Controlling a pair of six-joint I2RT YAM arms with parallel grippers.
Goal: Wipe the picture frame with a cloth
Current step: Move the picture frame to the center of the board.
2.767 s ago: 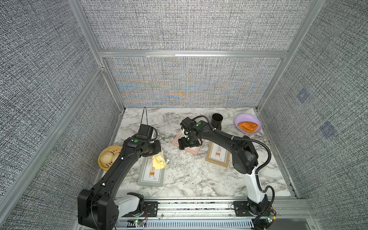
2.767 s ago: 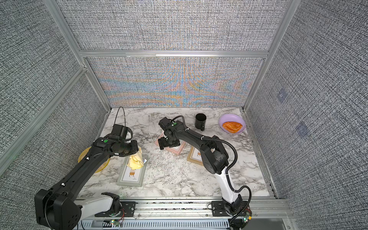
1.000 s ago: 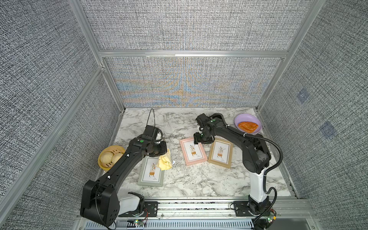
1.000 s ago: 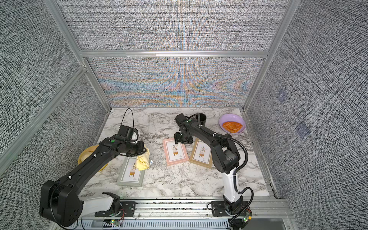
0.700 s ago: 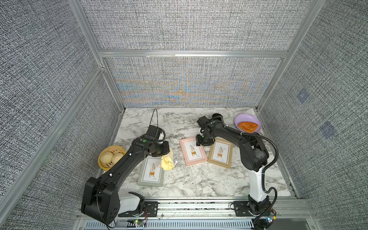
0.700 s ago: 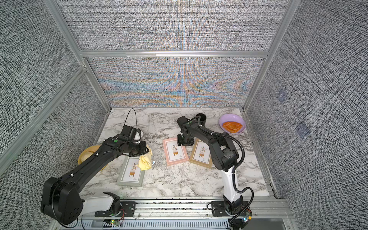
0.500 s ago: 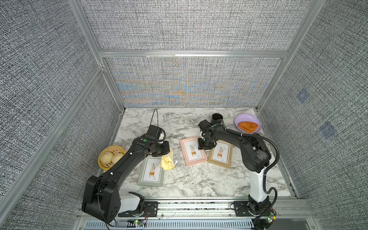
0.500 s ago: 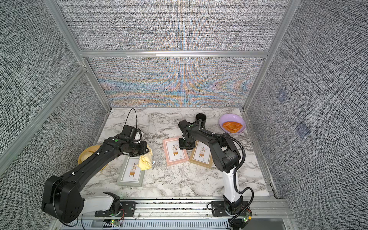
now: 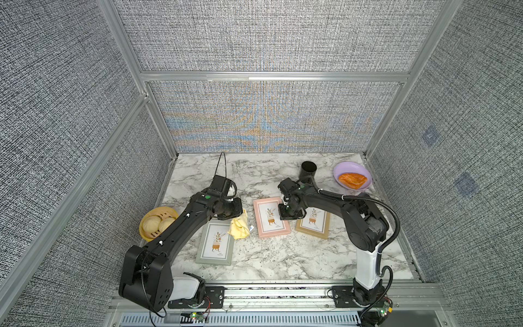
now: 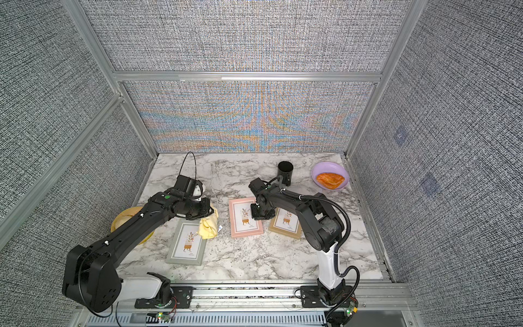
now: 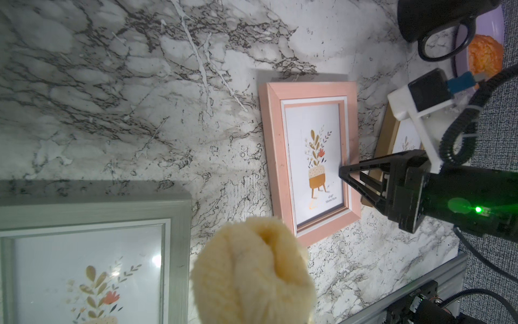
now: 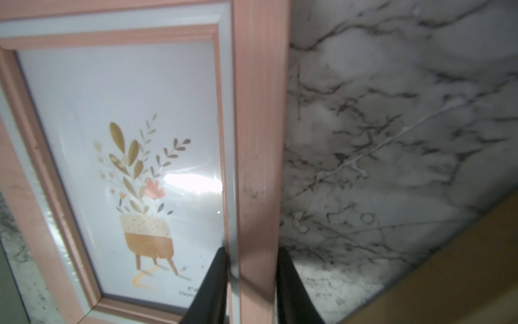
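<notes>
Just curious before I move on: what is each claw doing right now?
Left gripper: closed, holding the cloth.
Right gripper: closed on the pink frame, pinching its edge.

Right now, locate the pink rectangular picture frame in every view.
In a top view: pink rectangular picture frame, table centre.
In a top view: the frame, table centre.
Left wrist: frame beyond pale-yellow fabric cloth.
Right wrist: frame close up.
Shared landmark: right gripper astride its edge.

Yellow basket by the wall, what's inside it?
Two pale round buns sit in the yellow basket. The left arm covers one edge, so anything there is hidden.
</notes>
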